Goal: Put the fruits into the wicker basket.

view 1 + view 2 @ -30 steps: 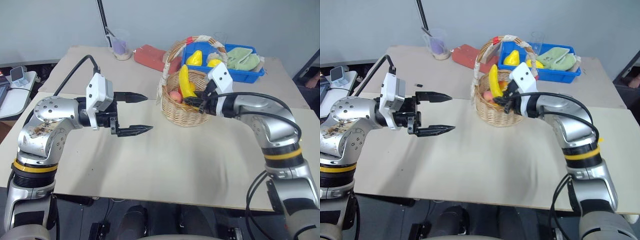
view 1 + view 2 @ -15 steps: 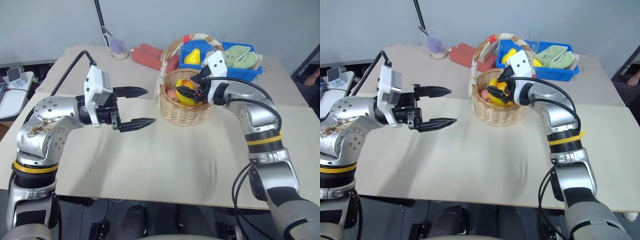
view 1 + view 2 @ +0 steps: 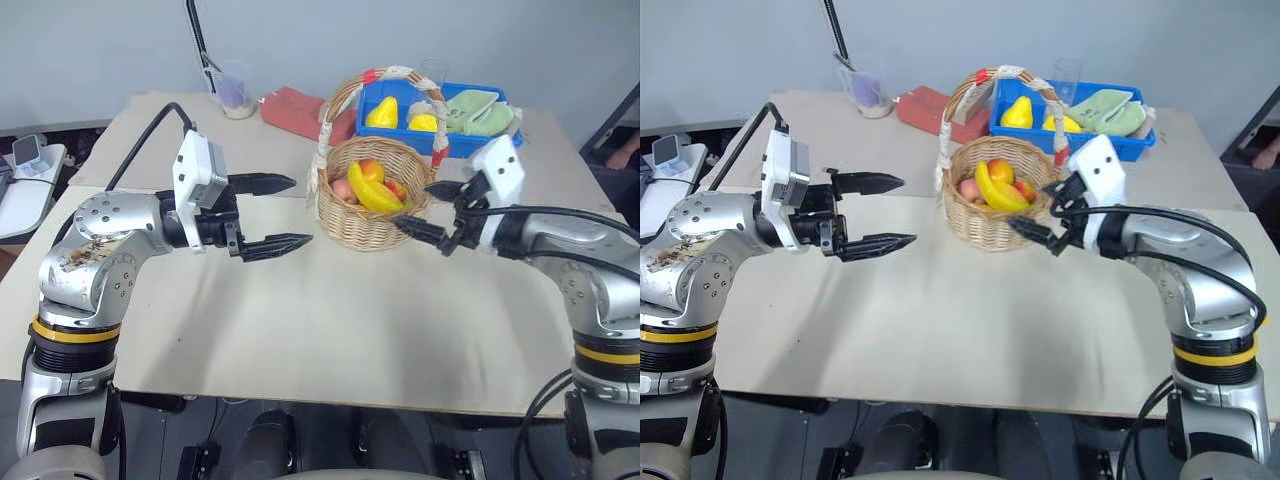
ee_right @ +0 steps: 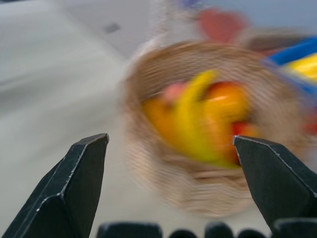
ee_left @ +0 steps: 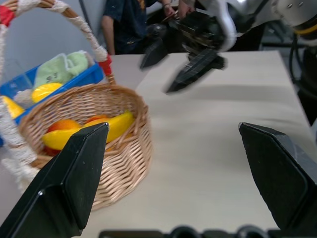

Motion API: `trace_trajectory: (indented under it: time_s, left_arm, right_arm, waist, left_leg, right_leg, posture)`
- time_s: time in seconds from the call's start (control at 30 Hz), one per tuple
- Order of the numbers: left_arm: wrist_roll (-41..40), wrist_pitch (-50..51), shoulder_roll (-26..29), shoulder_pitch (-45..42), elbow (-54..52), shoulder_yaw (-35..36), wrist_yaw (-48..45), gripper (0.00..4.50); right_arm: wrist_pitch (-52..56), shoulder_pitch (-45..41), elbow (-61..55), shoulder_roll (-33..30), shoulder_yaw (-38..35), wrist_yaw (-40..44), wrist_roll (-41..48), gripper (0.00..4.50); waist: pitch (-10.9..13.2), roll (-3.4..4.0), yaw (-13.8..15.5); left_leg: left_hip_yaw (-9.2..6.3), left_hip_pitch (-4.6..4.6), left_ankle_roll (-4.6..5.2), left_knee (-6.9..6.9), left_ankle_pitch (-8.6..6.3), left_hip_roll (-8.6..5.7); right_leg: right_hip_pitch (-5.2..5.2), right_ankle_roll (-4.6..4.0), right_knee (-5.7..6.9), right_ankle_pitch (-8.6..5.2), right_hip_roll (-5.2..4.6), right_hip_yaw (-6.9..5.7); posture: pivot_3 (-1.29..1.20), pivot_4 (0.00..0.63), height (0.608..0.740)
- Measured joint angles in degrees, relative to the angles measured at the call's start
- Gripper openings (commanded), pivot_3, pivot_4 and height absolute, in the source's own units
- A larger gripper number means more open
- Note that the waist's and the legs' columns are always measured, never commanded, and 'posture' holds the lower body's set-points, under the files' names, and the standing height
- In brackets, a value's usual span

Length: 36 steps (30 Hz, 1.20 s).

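I was working in what looked like a lab or test room. Plain beige tables (image 3: 300,330) stood against a bare grey wall (image 3: 100,50), and a person (image 5: 131,22) sat nearby.

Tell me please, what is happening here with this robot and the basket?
A two-armed robot is putting fruits into the round tan wicker basket. The long yellow banana and the yellow-orange fruit with a red end lie inside it. The right gripper is open and empty beside the basket, apart from it. The left gripper is open too, holding nothing, over the beige table.
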Motion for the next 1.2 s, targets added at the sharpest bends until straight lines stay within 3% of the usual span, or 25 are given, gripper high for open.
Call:
trace_trajectory:
  time_s: [0.2,0.43,0.53,0.87,1.03,1.2]
  left_arm:
    - [0.0,0.4,-0.4,-0.1,0.1,-0.1,0.1,4.50]
    - [0.0,0.3,-0.6,-0.1,0.1,-0.2,0.1,4.50]
    - [0.0,0.2,-0.6,0.1,0.1,-0.1,0.1,4.50]
    - [0.3,-1.2,-0.6,0.9,0.1,-0.1,0.3,4.50]
    - [0.4,-2.1,-0.6,0.8,0.4,-0.1,0.4,4.50]
    - [0.4,-2.4,-1.7,0.0,1.1,-0.1,1.5,4.50]
  right_arm:
    - [-10.1,-6.7,14.9,6.3,0.4,-7.8,-6.8,4.46]
    - [-20.5,-15.9,34.1,10.6,0.5,-8.8,-9.7,4.46]
    - [-21.7,-16.9,38.7,11.2,0.5,-8.4,-9.9,3.67]
    - [-22.4,-17.3,40.7,11.5,0.5,-7.2,-10.0,0.25]
    - [-22.4,-16.7,39.8,11.8,0.4,-7.2,-9.9,0.18]
    - [-22.1,-11.0,31.4,8.6,-1.1,-8.4,-9.9,0.18]
  waist:
    - [0.0,0.00,-0.6]
    - [0.0,0.00,-0.4]
    - [0.0,0.00,-0.4]
    - [0.0,0.00,-0.6]
    - [0.0,0.00,-0.5]
    - [0.0,0.01,0.1]
  left_leg:
    - [0.03,-0.02,-0.01,-0.02,0.01,-0.02]
    - [0.03,-0.11,-0.01,-0.01,0.01,-0.02]
    - [0.02,-0.13,-0.01,0.01,0.01,-0.02]
    - [-0.02,-0.12,-0.01,0.01,0.01,0.00]
    - [-0.02,-0.14,-0.01,0.01,0.01,0.00]
    - [-0.07,-0.24,-0.01,0.03,0.01,-0.03]
  right_leg:
    - [-0.04,-0.07,0.07,-0.03,0.02,0.01]
    - [-0.06,-0.09,0.11,-0.05,-0.01,-0.02]
    - [-0.06,-0.09,0.18,-0.05,-0.04,0.00]
    - [-0.08,-0.09,0.22,-0.05,-0.02,0.00]
    - [-0.09,-0.09,0.23,-0.05,-0.02,0.00]
    - [-0.10,-0.09,0.23,-0.05,-0.06,-0.03]
  posture:
    - [0.00,0.150,0.659]
    - [0.00,0.150,0.659]
    - [0.00,0.150,0.659]
    - [0.00,0.150,0.659]
    - [0.00,0.150,0.659]
    - [0.00,0.150,0.659]
